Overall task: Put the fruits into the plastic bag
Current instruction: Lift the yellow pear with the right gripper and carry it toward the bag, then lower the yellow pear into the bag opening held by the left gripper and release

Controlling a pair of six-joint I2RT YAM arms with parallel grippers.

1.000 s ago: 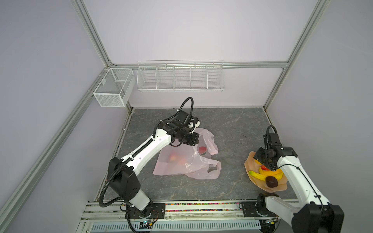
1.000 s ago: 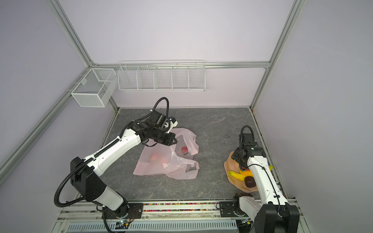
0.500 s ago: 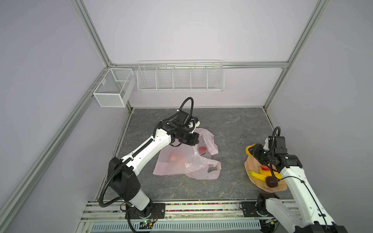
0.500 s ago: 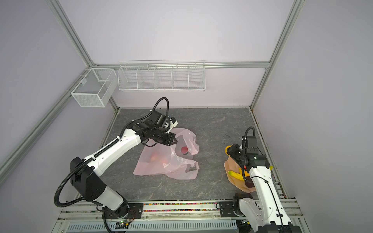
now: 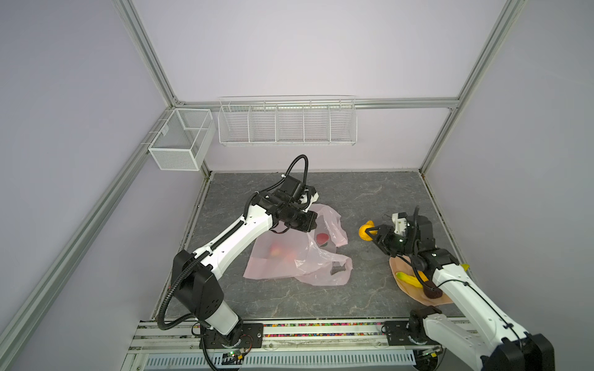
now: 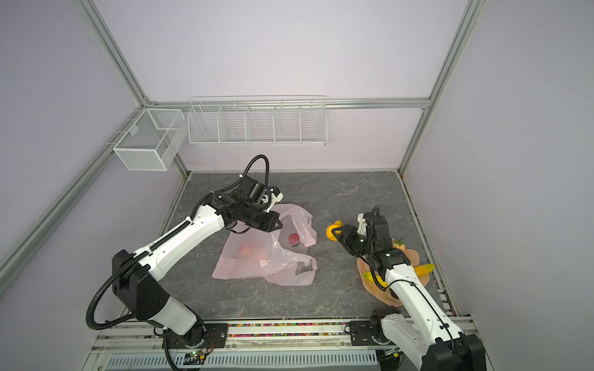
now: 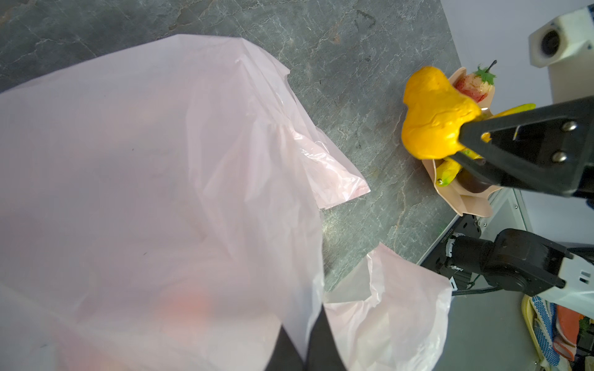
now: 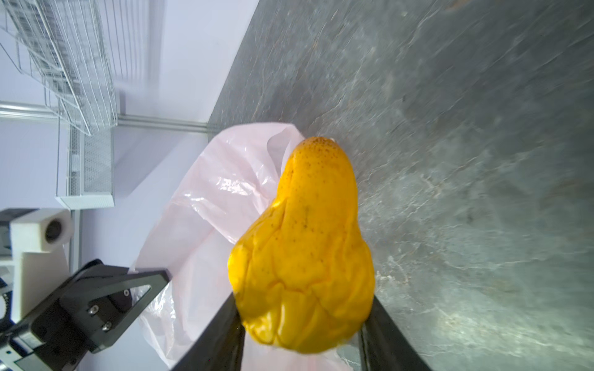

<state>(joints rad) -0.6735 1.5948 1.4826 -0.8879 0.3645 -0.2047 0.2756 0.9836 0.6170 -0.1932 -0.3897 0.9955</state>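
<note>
Right tool (image 5: 371, 234) holds one pear (image 5: 364, 230)

Lilac walls (image 5: 289, 48), grey marbled floor (image 5: 369, 199), white wire baskets (image 5: 287, 123)

Yellow fruit (image 5: 365, 232) aloft nr pink bag (image 5: 273, 266)

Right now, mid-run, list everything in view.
plastic bag: one, pale pink, table centre
red fruit: one, in bag mouth
orange fruit: at least one, inside bag
pear-shaped fruit: one, yellow, held above table
plate: one, peach, right front
bananas: two, yellow, on plate
dark fruit: one, brown, on plate
strawberry: one, red, on plate
wire baskets: two, white, on walls
table: one, grey marble
left hand: black, shut on plastic bag
right hand: black, shut on pear-shaped fruit
</note>
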